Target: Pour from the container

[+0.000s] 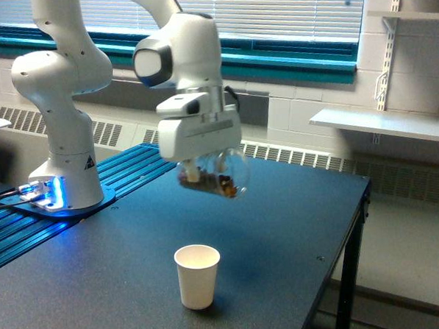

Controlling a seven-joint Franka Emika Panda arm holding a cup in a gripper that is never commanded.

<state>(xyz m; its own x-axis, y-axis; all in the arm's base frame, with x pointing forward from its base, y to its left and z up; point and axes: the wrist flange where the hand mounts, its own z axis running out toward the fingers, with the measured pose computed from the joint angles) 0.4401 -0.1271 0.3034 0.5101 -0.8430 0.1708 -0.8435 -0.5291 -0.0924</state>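
Observation:
A clear plastic container (pixel 216 176) with brown bits inside hangs in the air, tilted, with my gripper (pixel 205 167) shut on it. It is above the table and well behind and above a white paper cup (pixel 197 275). The paper cup stands upright near the table's front, its mouth open and its inside looking empty. The gripper's fingers are mostly hidden behind the white hand housing and the container.
The dark table (pixel 282 227) ends at an edge on the exterior view's right, with a drop to the floor. The arm's white base (pixel 65 172) stands on a blue ribbed platform at the exterior view's left. A wall shelf (pixel 383 123) and a radiator run behind.

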